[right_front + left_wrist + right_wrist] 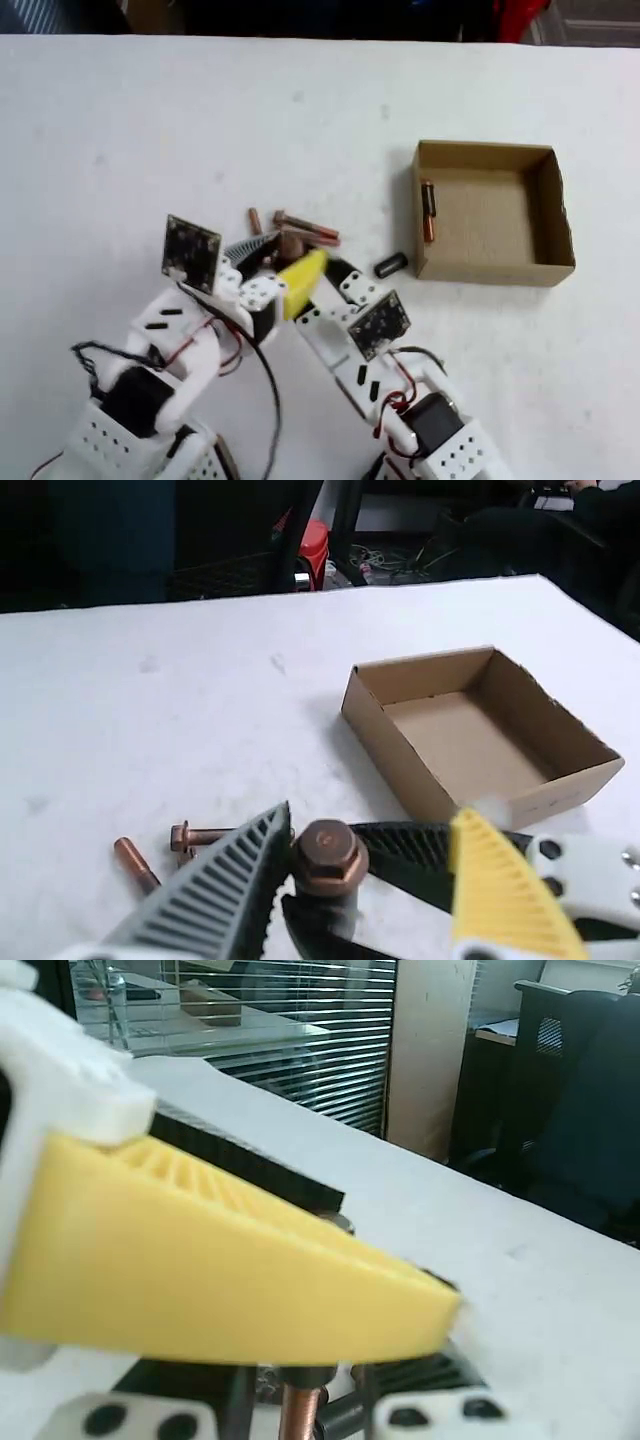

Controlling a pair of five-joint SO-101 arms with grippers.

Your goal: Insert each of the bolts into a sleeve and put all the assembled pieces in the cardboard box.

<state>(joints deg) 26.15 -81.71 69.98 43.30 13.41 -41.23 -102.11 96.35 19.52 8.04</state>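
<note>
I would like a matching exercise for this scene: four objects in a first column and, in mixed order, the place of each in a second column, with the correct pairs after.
Column one
1. black sleeve
2. assembled piece
3. loose bolts
4. hex-headed bolt

Column two
a. clamped between jaws
b. on the table, just outside the cardboard box
c. inside the cardboard box, along one wall
d. lying on the table, farther from the box than the sleeve

Pairs: 1-b, 2-c, 3-d, 4-a
</note>
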